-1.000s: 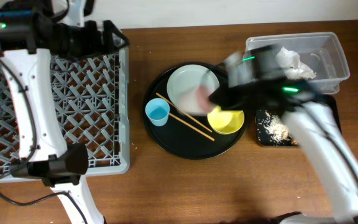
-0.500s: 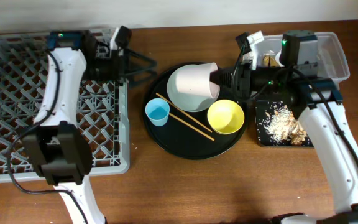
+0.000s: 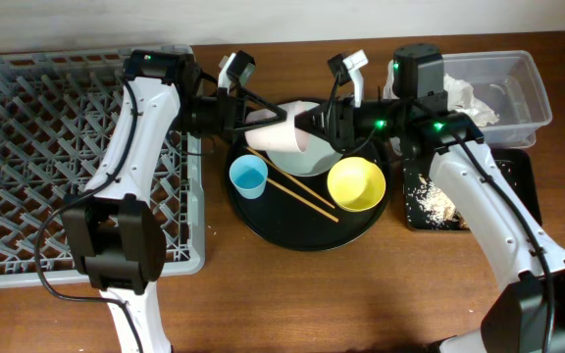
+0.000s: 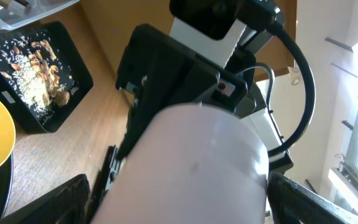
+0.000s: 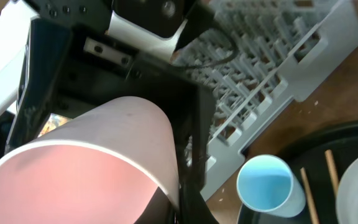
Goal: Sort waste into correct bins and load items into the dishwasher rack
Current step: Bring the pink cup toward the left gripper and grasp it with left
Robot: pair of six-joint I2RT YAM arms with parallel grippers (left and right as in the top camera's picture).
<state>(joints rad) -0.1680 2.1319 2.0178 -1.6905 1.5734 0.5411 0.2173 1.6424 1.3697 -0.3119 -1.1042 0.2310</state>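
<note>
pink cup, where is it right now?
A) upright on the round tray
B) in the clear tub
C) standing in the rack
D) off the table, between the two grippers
D: the pink cup lies on its side in mid-air over the plate, with the left gripper spread around one end and the right gripper at the other.

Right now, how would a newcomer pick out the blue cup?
Find the large round black tray beside the grey pegged plastic rack. The small light blue plastic cup stands upright on the tray's edge nearest the rack, beside the wooden chopsticks; it is the only blue thing there.
</note>
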